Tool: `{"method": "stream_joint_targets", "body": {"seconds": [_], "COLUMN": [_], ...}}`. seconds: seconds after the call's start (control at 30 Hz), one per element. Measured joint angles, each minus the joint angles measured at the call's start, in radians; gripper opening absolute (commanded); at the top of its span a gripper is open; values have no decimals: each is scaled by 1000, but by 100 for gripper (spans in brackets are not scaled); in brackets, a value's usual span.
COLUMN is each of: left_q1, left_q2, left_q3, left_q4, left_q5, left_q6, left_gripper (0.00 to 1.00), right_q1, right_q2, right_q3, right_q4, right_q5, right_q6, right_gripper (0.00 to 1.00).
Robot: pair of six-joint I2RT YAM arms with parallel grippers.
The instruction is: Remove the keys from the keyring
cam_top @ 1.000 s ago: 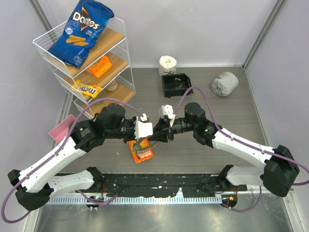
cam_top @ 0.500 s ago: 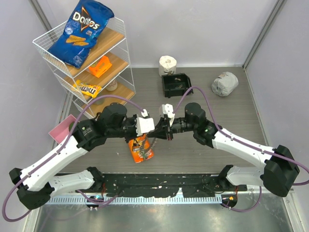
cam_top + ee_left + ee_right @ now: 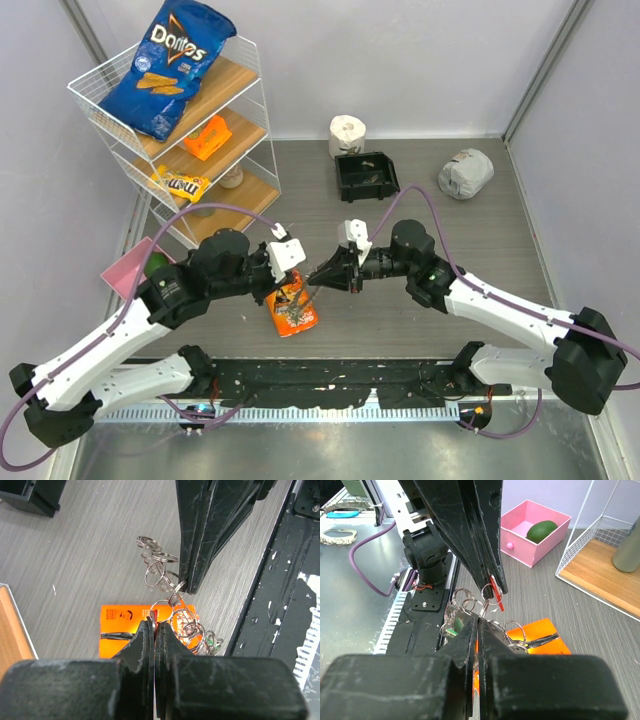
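Left end effector (image 3: 154, 627) pinched closed, right end effector (image 3: 477, 625) likewise, tips near

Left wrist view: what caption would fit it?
Left gripper and right gripper, both shut, pinch a red key and the keyring above an orange packet.

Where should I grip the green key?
Take the green key by its head, probably from the near-edge side: it hangs free at the ring cluster's outer end, while the left tool pinches a red key and the right tool a ring.
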Motion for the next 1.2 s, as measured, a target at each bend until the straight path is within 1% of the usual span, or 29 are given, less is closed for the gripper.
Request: {"method": "stream_joint_targets", "body": {"seconds": [0.17,0.27,0.3,0.33,0.37,0.43,0.5,0.57,0.7,1.03,1.1,1.2], "left_q1": [0,0,0,0,0,0,0,0,0,0,0,0], "left_q2": [-22,-19,-16,-13,-11,-10,-11,-17,-40,-34,-20,-3], "left_q3": [-63,-74,-74,-74,-74,-73,-70,-68,-51,-30,-29,-28], "left_q4": [42,51,54,58,59,59,57,45,37,28,23,23], "left_q5": [16,26,27,26,25,16,1,-9,-12,69,93,118], "left_q6": [-38,-44,-45,-45,-45,-44,-42,-37,-28,-23,-25,-32], "left_gripper": [0,0,0,0,0,0,0,0,0,0,0,0], "right_q1": [0,0,0,0,0,0,0,0,0,0,0,0], "right_q2": [-10,-10,-10,-10,-10,-9,-8,-6,-3,-3,-3,-3], "right_q3": [-25,-33,-35,-36,-36,-36,-36,-35,-35,-35,-35,-35], "right_q4": [24,33,36,37,38,38,43,44,43,43,43,44], "right_q5": [-7,-13,-15,-18,-18,-19,-29,-33,-36,-36,-35,-36], "right_q6": [22,29,31,32,33,37,34,30,27,27,27,27], "right_gripper": [5,5,7,11,25,37,45,46,47,47,46,41]}}
